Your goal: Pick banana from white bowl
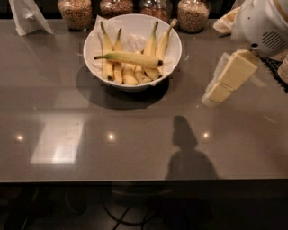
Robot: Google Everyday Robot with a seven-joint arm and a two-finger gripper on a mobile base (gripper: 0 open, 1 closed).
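The white bowl (96, 33) stands at the back middle of the grey table. A single long yellow banana (130, 58) lies crosswise on top of a bunch of shorter bananas (121, 72) in it, its greenish stem pointing left and its black tip at the right. My gripper (215, 95) hangs at the right, to the right of the bowl and apart from it, its pale fingers pointing down and to the left above the table. Nothing shows in it.
Several glass jars of grain (74, 13) stand in a row behind the bowl. A white stand is at the back left. Pale objects sit at the far right edge (283, 67). The table's front edge (135, 179) runs across below.
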